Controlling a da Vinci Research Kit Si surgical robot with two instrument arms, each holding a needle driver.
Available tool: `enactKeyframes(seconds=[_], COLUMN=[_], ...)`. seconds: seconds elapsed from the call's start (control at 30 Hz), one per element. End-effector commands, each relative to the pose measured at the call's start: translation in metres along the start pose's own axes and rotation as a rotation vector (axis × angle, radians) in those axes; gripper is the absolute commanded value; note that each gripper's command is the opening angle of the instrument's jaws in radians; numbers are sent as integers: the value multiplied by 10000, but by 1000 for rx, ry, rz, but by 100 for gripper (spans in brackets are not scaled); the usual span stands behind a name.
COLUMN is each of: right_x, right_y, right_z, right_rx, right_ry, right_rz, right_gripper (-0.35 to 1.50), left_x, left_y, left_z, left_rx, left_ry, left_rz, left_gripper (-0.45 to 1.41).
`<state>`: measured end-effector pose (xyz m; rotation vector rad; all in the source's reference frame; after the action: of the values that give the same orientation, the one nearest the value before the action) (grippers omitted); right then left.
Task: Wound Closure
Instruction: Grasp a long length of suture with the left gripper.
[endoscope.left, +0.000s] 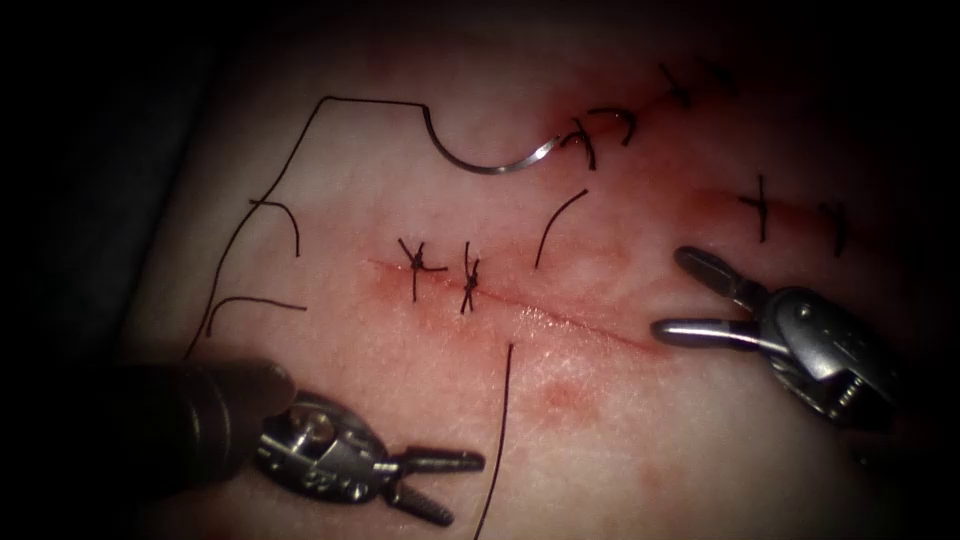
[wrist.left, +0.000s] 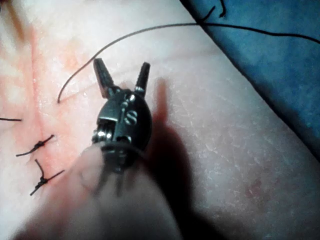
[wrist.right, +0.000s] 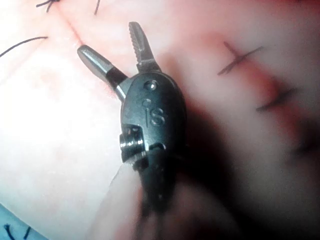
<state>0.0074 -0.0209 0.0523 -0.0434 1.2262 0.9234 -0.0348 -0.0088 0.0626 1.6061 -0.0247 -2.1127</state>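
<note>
Both my left hand and right hand are spread and empty, since the needle lies loose on the tissue above the cut.

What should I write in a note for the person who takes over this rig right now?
Left tool: fingers open, holding nothing, below the cut on its left part.
Right tool: fingers open, holding nothing, at the right end of the cut.
Needle: lies free on the tissue above the cut, not in it, held by neither tool. Its thread runs from its left end down the left side.
Done: two knotted stitches on the left part of the cut.
Left: the right part of the cut is open, with no knotted stitch. The long end of a stitch passed through but not yet tied lies below it.
</note>
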Motion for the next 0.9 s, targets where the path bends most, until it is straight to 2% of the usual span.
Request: enactKeyframes(seconds=[0.03, 0.3, 0.37, 0.43, 0.63, 0.83, 0.9], right_x=[-11, -17, -19, -20, -24, -25, -28], right_y=[-3, -1, -1, -2, -3, -5, -10], right_z=[6, 6, 6, 5, 5, 7, 7], right_rx=[1, 4, 5, 6, 9, 7, 6], right_ry=[0, -3, -4, -6, -11, -10, -10], right_rz=[1, -5, -8, -10, -15, -16, -19], right_gripper=[131, 126, 124, 124, 123, 121, 119], left_x=[-1, 14, 17, 21, 32, 32, 31], left_y=[4, 1, 0, 1, 5, 5, 3], left_z=[11, 10, 8, 8, 15, 23, 25], left_rx=[-6, -8, 6, 8, 24, 24, 25], left_ry=[5, 46, 52, 54, 66, 76, 79], left_rz=[11, 29, 29, 31, 55, 64, 65], left_gripper=[31, 52, 49, 56, 42, 47, 36])
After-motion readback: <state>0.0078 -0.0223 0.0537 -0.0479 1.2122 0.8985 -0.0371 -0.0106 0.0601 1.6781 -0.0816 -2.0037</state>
